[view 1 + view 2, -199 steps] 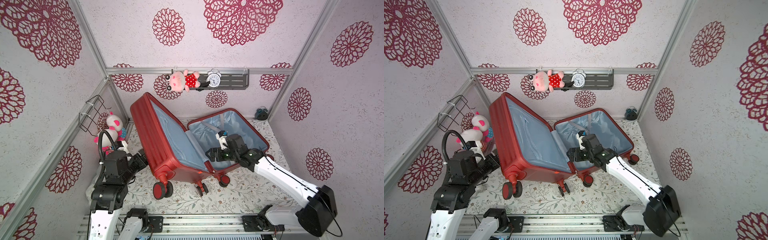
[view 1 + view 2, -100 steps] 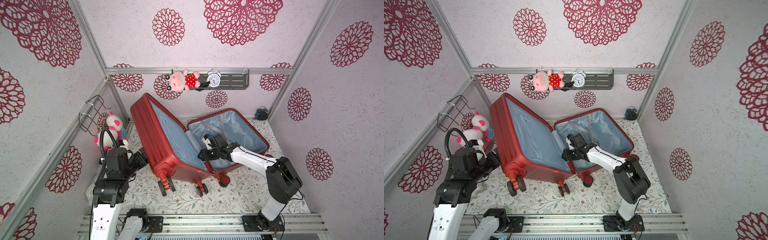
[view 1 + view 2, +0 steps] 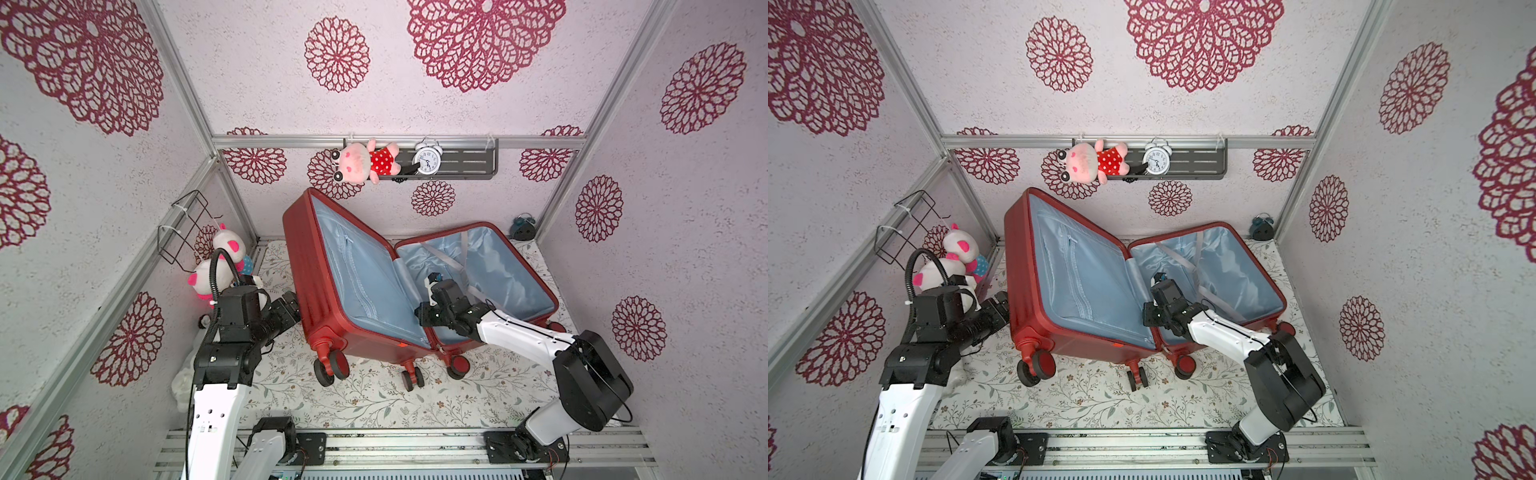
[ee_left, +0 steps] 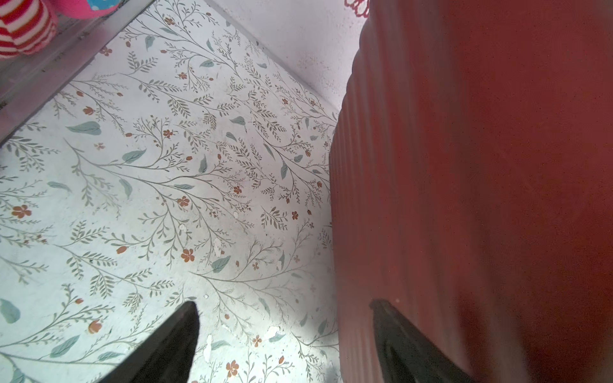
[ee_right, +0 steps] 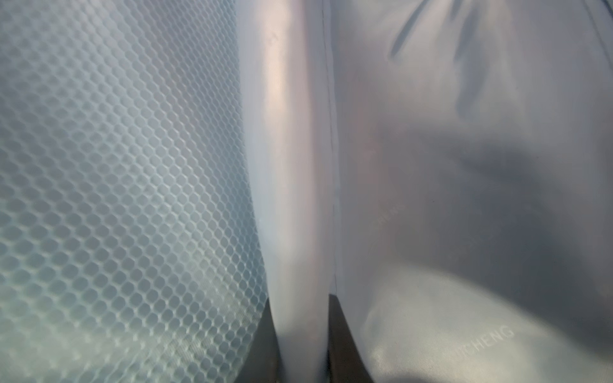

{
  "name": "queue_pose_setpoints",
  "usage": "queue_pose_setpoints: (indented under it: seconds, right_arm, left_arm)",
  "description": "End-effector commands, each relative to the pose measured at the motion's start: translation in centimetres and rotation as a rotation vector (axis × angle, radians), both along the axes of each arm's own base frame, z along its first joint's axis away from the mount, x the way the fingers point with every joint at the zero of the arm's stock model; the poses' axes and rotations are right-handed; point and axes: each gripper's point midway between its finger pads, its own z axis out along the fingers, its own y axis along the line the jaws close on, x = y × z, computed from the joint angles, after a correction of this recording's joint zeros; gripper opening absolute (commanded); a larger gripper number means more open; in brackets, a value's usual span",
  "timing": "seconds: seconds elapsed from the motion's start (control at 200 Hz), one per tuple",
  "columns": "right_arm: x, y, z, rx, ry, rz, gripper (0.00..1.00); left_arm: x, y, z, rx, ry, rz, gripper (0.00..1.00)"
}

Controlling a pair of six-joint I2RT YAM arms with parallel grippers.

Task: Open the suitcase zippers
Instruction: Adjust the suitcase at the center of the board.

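Observation:
The dark red suitcase (image 3: 305,266) (image 3: 1019,266) lies unzipped and spread open. Its left half is tilted up and its right half lies flat, both showing light blue lining. The zippers along the parted rims are too thin to make out. My right gripper (image 3: 426,318) (image 3: 1152,316) is inside at the hinge. In the right wrist view, my right gripper (image 5: 300,298) is shut on a fold of lining (image 5: 292,165). My left gripper (image 3: 291,309) (image 4: 283,303) is open beside the ribbed outer shell (image 4: 481,165), with one finger (image 4: 391,328) against it.
A pink plush (image 3: 361,164) and a white alarm clock (image 3: 426,160) sit on the back wall shelf. Plush toys (image 3: 220,266) lie under a wire basket (image 3: 187,226) at the left. A small dark clock (image 3: 523,226) stands at the back right. Suitcase wheels (image 3: 330,370) rest on the floral mat.
My right gripper has moved down at the hinge and closed on the lining fold, with the arm's elbow swung nearer. The left arm has barely moved.

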Motion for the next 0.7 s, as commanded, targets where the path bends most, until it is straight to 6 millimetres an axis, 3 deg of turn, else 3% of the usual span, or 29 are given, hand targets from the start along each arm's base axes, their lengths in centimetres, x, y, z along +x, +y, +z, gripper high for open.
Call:
queue_pose_setpoints:
  seconds: [0.0,0.13,0.34,0.485,0.695]
  right_arm:
    - [0.3,-5.1,0.9,-0.020,-0.004,-0.284,0.00]
    - [0.8,-6.3,1.9,0.013,-0.042,-0.355,0.00]
    - [2.5,-5.6,2.7,0.101,-0.060,-0.411,0.00]
    - [3.9,-3.1,2.9,0.170,-0.046,-0.387,0.00]
    - [3.9,1.0,2.2,0.176,-0.033,-0.291,0.00]
  left_arm:
    - [1.9,-1.7,3.5,-0.048,-0.148,-0.092,0.85]
    - [3.2,-1.2,3.7,-0.046,-0.145,-0.088,0.85]
    - [5.0,1.7,4.0,-0.059,-0.129,-0.022,0.86]
    - [4.4,4.0,4.5,-0.061,-0.133,0.042,0.86]
    - [2.3,3.7,5.2,-0.030,-0.140,0.035,0.87]
